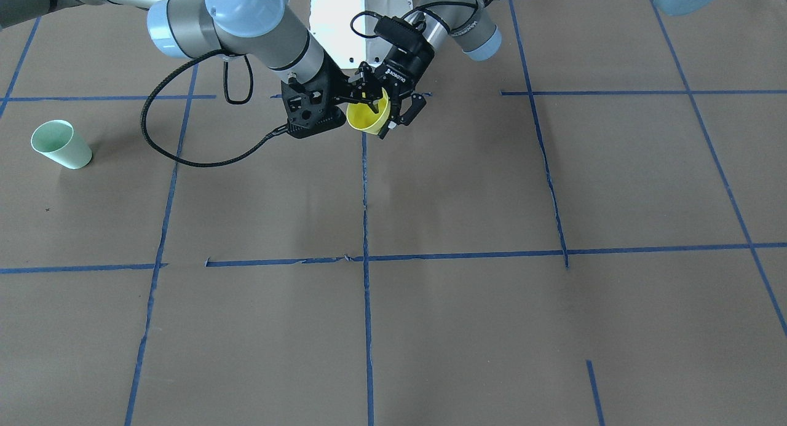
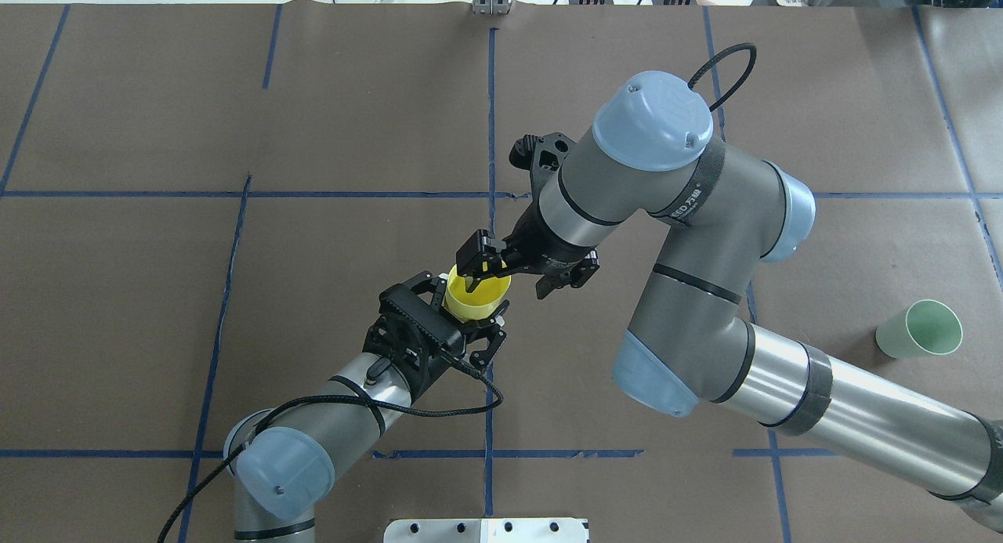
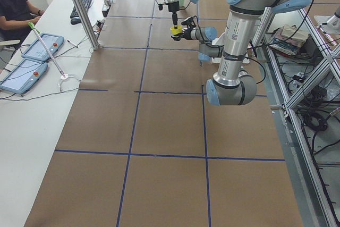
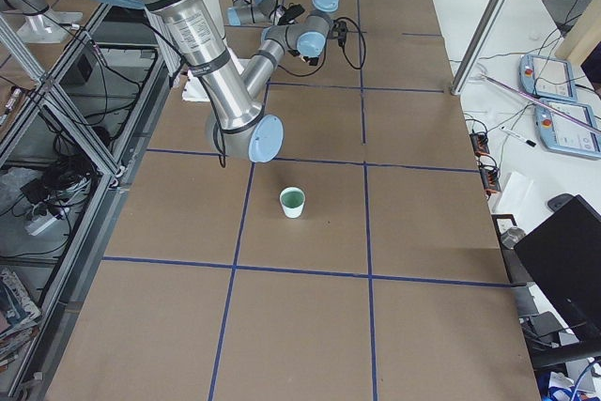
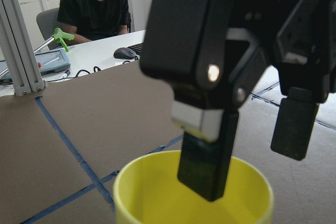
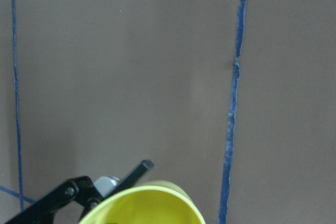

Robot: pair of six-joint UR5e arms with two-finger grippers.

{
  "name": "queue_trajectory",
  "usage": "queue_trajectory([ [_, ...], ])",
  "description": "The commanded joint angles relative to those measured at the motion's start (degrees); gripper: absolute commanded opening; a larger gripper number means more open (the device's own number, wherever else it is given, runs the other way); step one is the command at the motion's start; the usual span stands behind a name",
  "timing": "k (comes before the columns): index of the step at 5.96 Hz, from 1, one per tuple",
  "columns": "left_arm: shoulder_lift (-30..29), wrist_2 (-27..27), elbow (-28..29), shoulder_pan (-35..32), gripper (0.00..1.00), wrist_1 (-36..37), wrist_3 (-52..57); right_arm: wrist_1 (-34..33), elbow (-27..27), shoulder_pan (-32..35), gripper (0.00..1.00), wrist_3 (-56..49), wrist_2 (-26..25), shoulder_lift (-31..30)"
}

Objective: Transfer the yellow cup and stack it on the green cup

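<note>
Straddling yellow cup rim: right gripper, jaws apart, one finger inside cup, other outside, nothing clamped yet. Left gripper closed around yellow cup body, holding it. Green cup upright on table, well apart from yellow cup, robot's right side. Status, as judged: handover underway; carry and stacking outstanding.

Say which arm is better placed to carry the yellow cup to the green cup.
Right. The green cup stands on the robot's right side, and the right gripper straddles the rim of the yellow cup held by the left gripper.
</note>
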Motion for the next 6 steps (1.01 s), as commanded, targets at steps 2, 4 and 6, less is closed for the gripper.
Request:
queue_trajectory([
  [2,0.4,-0.5,-0.3,0.0,0.11,0.0,0.3,3.5,-0.9,-0.1,0.89,-3.8,0.1,-1.1],
  [4,0.2,-0.5,0.4,0.5,0.18,0.1,0.3,3.6,-0.7,-0.4,0.55,-3.8,-0.1,-1.2],
  [6,0.1,-0.5,0.4,0.6,0.31,0.1,0.3,4.3,-0.8,-0.9,0.18,-3.5,-0.3,-1.2],
])
